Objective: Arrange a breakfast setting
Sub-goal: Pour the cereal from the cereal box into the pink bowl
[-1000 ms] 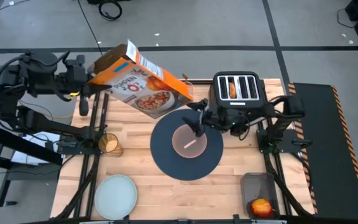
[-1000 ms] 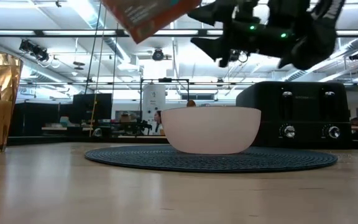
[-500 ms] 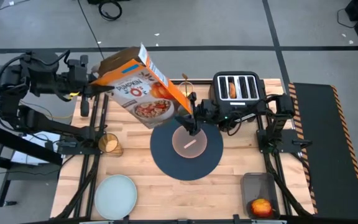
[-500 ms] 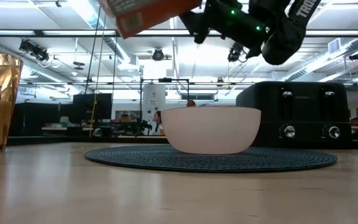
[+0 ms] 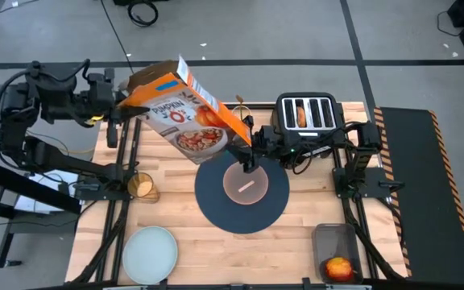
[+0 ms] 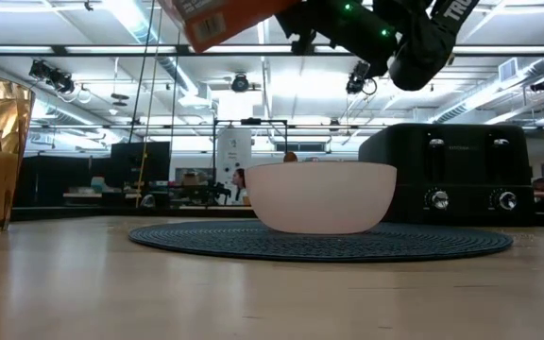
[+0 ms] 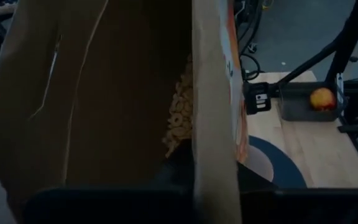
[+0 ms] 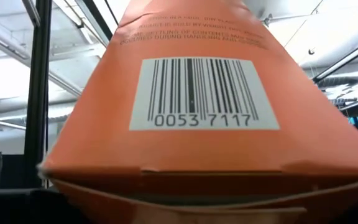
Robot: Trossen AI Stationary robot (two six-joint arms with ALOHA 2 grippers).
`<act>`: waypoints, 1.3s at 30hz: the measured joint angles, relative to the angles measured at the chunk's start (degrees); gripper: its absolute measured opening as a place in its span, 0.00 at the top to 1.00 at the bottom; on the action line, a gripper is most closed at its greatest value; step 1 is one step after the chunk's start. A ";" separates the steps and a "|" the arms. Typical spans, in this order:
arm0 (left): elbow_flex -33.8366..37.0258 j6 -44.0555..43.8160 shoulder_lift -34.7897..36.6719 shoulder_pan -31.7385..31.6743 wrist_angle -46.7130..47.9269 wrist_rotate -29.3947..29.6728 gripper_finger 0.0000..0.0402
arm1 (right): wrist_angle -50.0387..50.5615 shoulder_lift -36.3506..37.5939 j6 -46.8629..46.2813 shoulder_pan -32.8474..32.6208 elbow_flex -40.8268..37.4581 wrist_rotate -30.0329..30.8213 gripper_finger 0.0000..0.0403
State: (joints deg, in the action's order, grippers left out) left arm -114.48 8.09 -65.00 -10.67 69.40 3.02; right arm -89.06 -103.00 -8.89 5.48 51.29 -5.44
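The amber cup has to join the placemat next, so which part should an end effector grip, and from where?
Grip the amber cup across its rim from straight above: it stands upright with its mouth open upward, and nothing stands against it. The left end effector is nearer.

Overhead, table-level, two wrist close-ups
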 joint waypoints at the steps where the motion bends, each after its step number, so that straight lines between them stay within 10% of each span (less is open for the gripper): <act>1: 0.01 -0.95 0.23 0.02 0.11 -0.04 0.87 | 0.02 0.00 0.38 0.00 0.00 -0.04 0.28; 12: 0.13 -4.48 5.89 0.02 1.08 -0.13 0.47 | 0.00 7.26 4.17 -0.22 -8.38 -1.24 0.28; 19: 0.45 -5.97 8.64 0.02 2.49 -0.10 0.41 | 4.54 23.26 4.26 -0.63 -19.31 -4.06 0.28; 39: 36.53 -3.57 12.91 0.04 -24.54 1.25 0.44 | 83.75 79.46 3.38 3.05 -21.59 -5.15 0.29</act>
State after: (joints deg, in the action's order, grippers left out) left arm -77.94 4.52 -52.09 -10.63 44.86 4.27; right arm -5.30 -23.54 -5.51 8.53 29.70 -10.59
